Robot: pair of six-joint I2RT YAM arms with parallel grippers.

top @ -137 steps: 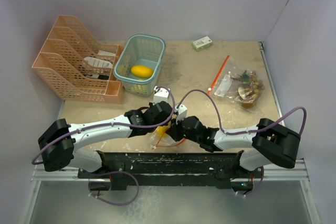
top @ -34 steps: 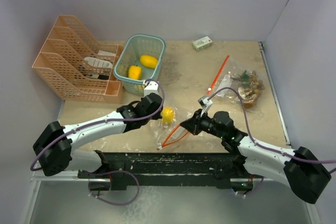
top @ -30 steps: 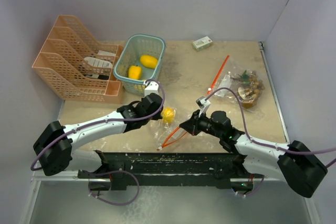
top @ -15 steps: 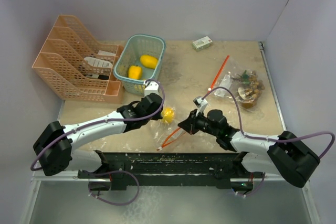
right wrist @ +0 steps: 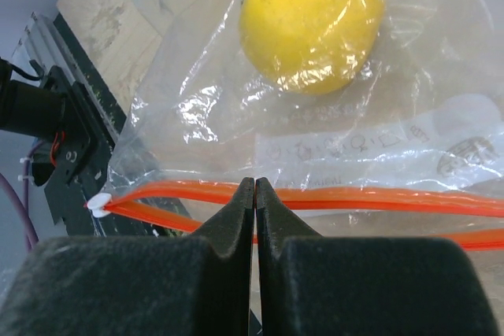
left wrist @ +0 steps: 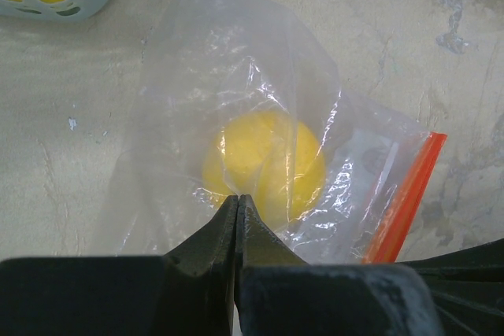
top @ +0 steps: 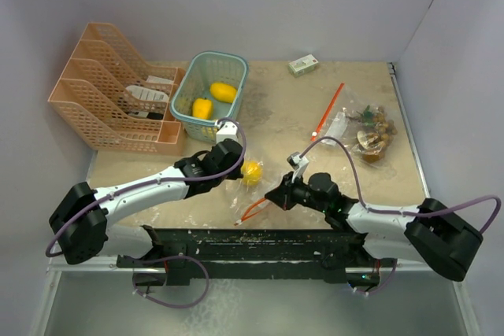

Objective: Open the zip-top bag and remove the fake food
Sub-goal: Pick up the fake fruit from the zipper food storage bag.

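Pale lilac walls (top: 315, 5) close in a mottled beige table (top: 283, 116), scuffed with darker stains in the wrist views. Near its front edge lies the zip-top bag (top: 250, 188), clear and crumpled, with one glossy yellow fruit (left wrist: 264, 164) inside it.

The left gripper (left wrist: 237, 198) is clenched on the bag's film, its tips meeting just short of the fruit, which sits directly ahead of them. The right gripper (right wrist: 253, 182) is pinched onto the orange zip strip (right wrist: 378, 201). The fruit lies beyond that strip, ahead of this gripper's tips, and the white slider (right wrist: 98, 203) sits at the strip's end, off to the left in the right wrist view. From above, the two grippers face each other across the bag – the left one (top: 235, 165) at its far side, the right one (top: 273, 193) at its near side.

Beyond the left gripper stands a teal basket (top: 236, 68) holding two loose yellow fruits (top: 223, 92). Farther to its left is a peach file rack (top: 94, 108). Well beyond the right gripper, towards the right wall, a second bag (top: 339, 127) lies flat with brownish toy pieces (top: 374, 133) in it – its orange strip runs along the table. A small white-green box (top: 303, 64) rests at the back wall.
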